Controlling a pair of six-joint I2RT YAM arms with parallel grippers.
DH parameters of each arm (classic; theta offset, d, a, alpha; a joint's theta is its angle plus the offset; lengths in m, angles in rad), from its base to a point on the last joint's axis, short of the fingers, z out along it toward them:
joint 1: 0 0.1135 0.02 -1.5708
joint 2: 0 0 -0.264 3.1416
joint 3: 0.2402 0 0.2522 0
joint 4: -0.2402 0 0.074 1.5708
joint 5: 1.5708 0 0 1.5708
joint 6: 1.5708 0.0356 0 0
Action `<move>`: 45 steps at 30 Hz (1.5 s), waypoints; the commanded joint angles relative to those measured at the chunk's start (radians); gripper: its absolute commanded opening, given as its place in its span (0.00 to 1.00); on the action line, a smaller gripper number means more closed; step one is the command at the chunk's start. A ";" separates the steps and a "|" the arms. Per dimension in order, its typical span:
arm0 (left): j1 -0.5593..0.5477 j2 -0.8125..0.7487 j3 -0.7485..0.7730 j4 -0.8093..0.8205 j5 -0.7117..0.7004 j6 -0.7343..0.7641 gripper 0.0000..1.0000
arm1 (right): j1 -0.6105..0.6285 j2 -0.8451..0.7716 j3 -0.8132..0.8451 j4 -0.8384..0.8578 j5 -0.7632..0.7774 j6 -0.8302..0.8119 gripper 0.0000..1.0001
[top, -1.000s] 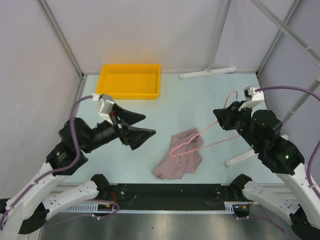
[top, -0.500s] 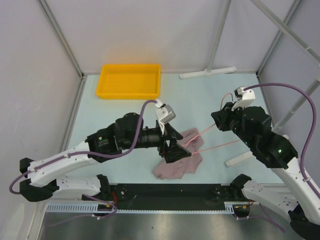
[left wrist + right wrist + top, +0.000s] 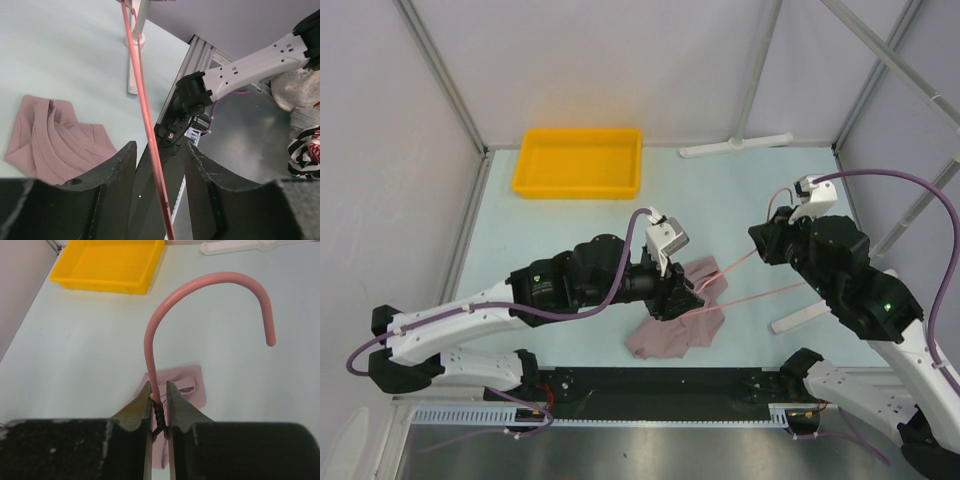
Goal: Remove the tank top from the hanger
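The right gripper [image 3: 159, 407] is clamped on the twisted neck of the hanger [image 3: 150, 345]. One long wire side of the hanger runs lengthwise through the left gripper [image 3: 161, 155], whose 2 fingers [image 3: 112, 172] stand apart and are not pinching it. The tank top [image 3: 55, 142] lies crumpled under the hanger, to the left of that wire. I cannot tell whether a strap is looped on it. 1 second ago the left arm was well left of the hanger with its jaws wider.
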 commanded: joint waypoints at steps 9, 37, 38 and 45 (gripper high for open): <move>-0.008 -0.020 0.016 -0.012 -0.071 -0.009 0.00 | -0.003 -0.008 0.072 0.001 0.002 0.004 0.05; -0.022 -0.103 -0.102 0.169 -0.484 0.058 0.00 | 0.068 0.032 -0.001 0.305 -0.332 0.522 0.81; -0.022 -0.102 -0.102 0.169 -0.490 0.060 0.00 | 0.086 0.046 -0.012 0.328 -0.322 0.524 0.77; -0.025 -0.100 -0.111 0.169 -0.514 0.061 0.00 | 0.278 0.133 -0.031 0.395 -0.121 0.524 0.68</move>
